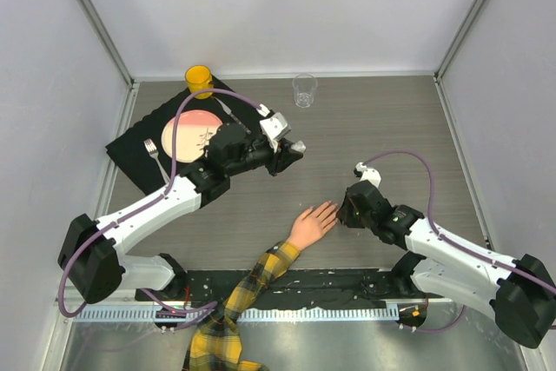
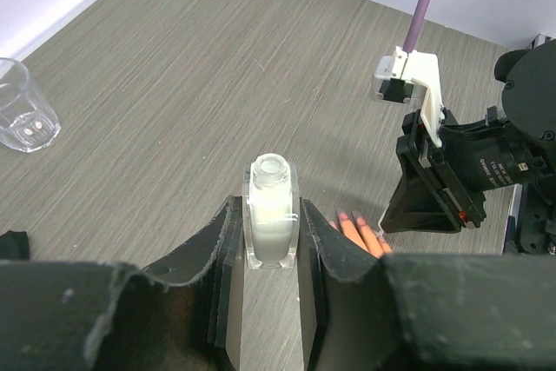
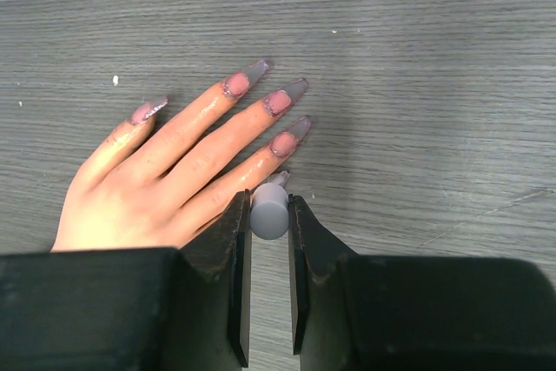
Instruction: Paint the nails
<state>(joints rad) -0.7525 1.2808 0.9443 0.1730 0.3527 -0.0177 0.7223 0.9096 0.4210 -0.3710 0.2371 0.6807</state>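
My left gripper (image 2: 273,236) is clamped on a small clear square glass bottle (image 2: 271,206) of milky white polish, its neck uncapped. My right gripper (image 3: 268,216) pinches a round grey cap (image 3: 269,208) right at the little finger of the peach mannequin hand (image 3: 165,180). The hand lies flat on the grey wood-grain table (image 3: 417,58), long greyish nails (image 3: 295,90) fanned out ahead of me

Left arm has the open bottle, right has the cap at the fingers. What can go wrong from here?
1. The bottle in the left gripper is uncapped, so any tilt could spill polish.
2. The right gripper holds the brush cap over the little finger, mostly hiding its nail. A stroke may smear skin or nudge the mannequin hand.
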